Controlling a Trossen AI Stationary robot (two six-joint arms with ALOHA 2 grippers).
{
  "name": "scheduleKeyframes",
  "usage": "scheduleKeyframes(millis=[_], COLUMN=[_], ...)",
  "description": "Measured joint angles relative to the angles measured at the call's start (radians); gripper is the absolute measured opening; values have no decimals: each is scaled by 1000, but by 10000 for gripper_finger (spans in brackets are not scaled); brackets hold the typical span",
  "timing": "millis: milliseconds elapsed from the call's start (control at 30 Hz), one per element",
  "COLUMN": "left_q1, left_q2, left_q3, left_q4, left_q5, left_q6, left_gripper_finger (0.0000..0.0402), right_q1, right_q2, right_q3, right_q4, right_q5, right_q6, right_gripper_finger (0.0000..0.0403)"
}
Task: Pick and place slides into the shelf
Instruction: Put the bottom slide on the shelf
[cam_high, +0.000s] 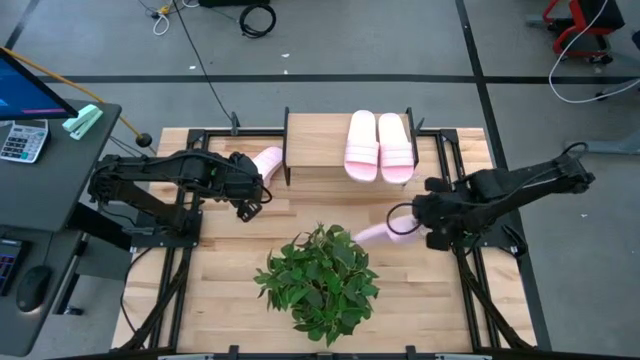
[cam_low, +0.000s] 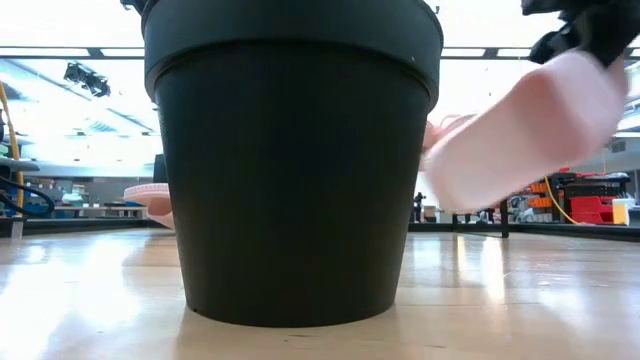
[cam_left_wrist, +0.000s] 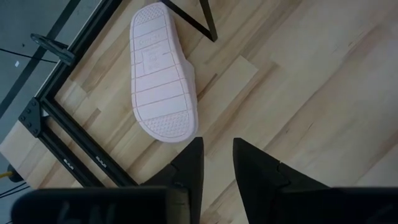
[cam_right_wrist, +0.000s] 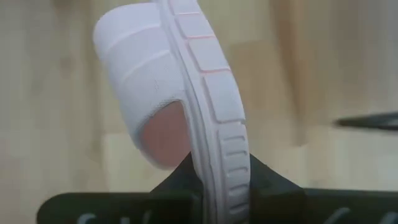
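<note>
The right gripper (cam_right_wrist: 217, 180) clamps the ribbed sole edge of a soft foam slide (cam_high: 378, 234), its length pointing left; the left gripper (cam_left_wrist: 216, 163) is slightly open.

We see two dark arms, both matte black from base to tip. From above, the left arm (cam_high: 165, 180) looks blocky, built of angular links with squared housings, and behind its gripper the wrist thickens into a chunky box. The right arm (cam_high: 510, 185) matches it in colour and build, with a thin black cable looping over its far link (it arches clear of the casing). The left gripper (cam_left_wrist: 216, 163) ends in two black wedge-shaped fingers (cam_left_wrist: 189, 165) with flat faces tapering to blunt points, rising from a wide black bar. The right gripper (cam_right_wrist: 217, 180) shows the same black angular fingers and cross bar.
</note>
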Motion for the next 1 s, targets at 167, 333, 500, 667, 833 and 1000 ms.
scheduleKeyframes(millis=[167, 333, 500, 667, 833, 1000], left_q1=[0, 0, 0, 0, 34, 86], left_q2=[0, 0, 0, 0, 0, 0], left_q3=[0, 0, 0, 0, 0, 0], left_q4=[1, 2, 3, 44, 104, 143], left_q5=[0, 1, 1, 0, -4, -5], left_q6=[0, 1, 4, 57, 131, 194], left_gripper_finger=[95, 88, 85, 91, 92, 87], right_q1=[0, -5, -55, -140, -235, -319], right_q2=[-39, -8, 55, 141, 258, 366], right_q3=[79, 310, 559, 761, 913, 1027], right_q4=[-89, -238, -336, -332, -337, -338], right_q5=[-50, 98, 205, 258, 260, 192], right_q6=[112, 125, 65, -39, -218, -366], right_gripper_finger=[41, 41, 41, 41, 41, 41])
